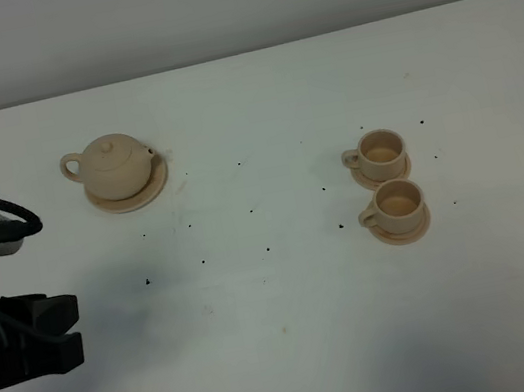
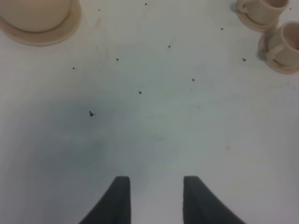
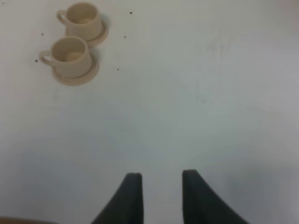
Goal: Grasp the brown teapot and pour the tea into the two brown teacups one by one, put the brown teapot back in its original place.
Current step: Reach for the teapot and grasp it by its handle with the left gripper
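Black housing of the left arm [image 1: 18, 340] fills the near corner of the exterior high view. It is on the teapot's side of the white table [image 1: 300, 352], which makes it the likely arm for the pour. The brown teapot [image 1: 114, 165] stands upright on its wide saucer [image 1: 156, 184] with the lid on. Its handle faces the left arm's side and its spout faces the two brown teacups [image 1: 381, 151]. The cups stand well apart from the pot, close together, one behind the other, each on a small saucer [image 1: 419, 224]. That placement probably lets the pot pass from one cup to the next with little travel.

The left wrist view shows the left gripper [image 2: 153, 179] with its fingers parted and nothing between them, over bare table scattered with dark specks [image 2: 91, 113]. Only an edge of the teapot [image 2: 37, 14] is in that frame, so no grasp has begun.

The right gripper [image 3: 160, 175] is outside the high view and appears only in the right wrist view, spread and empty, with both cups [image 3: 69, 53] ahead of it. Only the high view shows the whole pot and its handle. No view shows clearly whether the cups hold tea.
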Available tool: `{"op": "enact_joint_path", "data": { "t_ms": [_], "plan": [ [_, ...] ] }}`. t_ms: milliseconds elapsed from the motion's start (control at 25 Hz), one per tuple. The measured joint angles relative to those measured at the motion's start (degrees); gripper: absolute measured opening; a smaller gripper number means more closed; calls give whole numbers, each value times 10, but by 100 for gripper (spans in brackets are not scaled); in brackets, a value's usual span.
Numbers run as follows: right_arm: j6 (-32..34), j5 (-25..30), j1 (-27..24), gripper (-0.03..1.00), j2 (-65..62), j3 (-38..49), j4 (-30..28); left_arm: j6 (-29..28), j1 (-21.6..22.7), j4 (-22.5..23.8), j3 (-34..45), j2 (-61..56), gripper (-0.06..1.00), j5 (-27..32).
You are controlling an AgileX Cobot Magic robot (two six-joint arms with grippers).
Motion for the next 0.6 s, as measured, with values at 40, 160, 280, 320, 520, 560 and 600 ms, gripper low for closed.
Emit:
{"op": "enact_joint_path", "data": {
  "t_ms": [40,160,280,320,520,560,600],
  "plan": [
    [5,-2,0,24,-15,13,-1,-2,0,2,0,0,32,0],
    [14,-12,0,24,-51,29,-7,-4,0,4,0,0,32,-6],
    [30,-14,0,24,-75,32,-24,-4,0,6,0,0,32,-19],
    [35,-14,0,24,-80,34,-28,-4,0,6,0,0,32,-26],
    [68,-14,0,24,-85,35,-49,-4,0,8,0,7,32,-60],
    [72,-14,0,24,-85,35,-50,-4,0,9,-1,14,32,-64],
    [76,-14,0,24,-85,35,-52,-4,0,12,-3,24,32,-65]
  ]
}}
